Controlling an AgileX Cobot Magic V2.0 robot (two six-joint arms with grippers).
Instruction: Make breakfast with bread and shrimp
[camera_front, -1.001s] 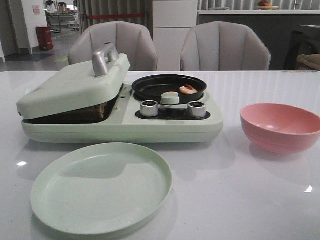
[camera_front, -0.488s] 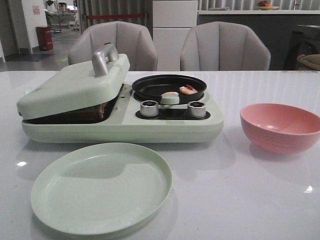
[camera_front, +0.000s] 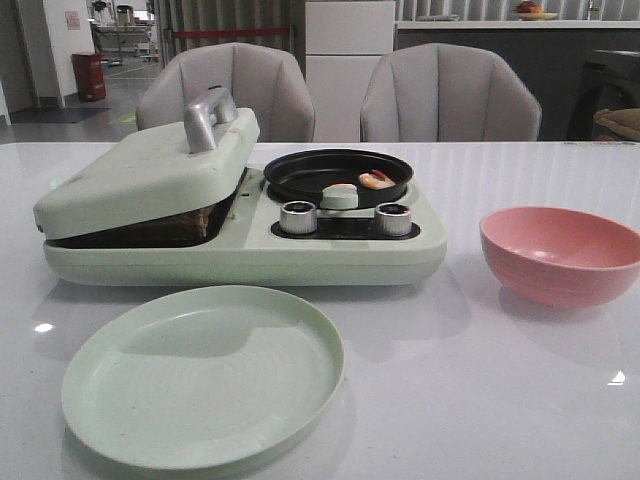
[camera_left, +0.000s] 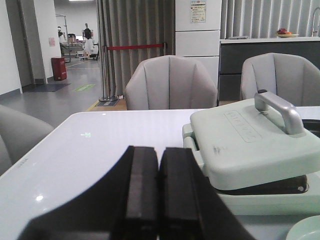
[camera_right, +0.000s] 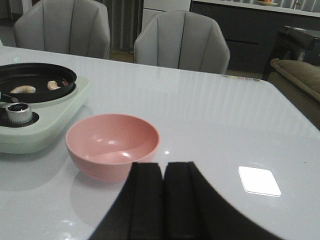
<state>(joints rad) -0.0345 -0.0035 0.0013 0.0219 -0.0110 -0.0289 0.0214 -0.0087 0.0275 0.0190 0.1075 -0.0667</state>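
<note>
Two shrimp (camera_front: 377, 180) lie in the black round pan (camera_front: 300, 170) on the pale green breakfast maker (camera_front: 250, 255); they also show in the right wrist view (camera_right: 23, 89). The bread (camera_front: 190, 222) shows only as a brown edge under the nearly closed grill lid (camera_front: 140, 175). My left gripper (camera_left: 159, 152) is shut and empty, to the left of the appliance. My right gripper (camera_right: 164, 167) is shut and empty, just in front of the pink bowl (camera_right: 112, 145). Neither gripper shows in the front view.
A pale green plate (camera_front: 200, 375) lies in front of the appliance. The pink bowl (camera_front: 560, 255) stands to its right. Two silver knobs (camera_front: 298, 216) and a pale green knob (camera_front: 340, 197) sit on the appliance. Two grey chairs (camera_front: 450, 95) stand behind the table.
</note>
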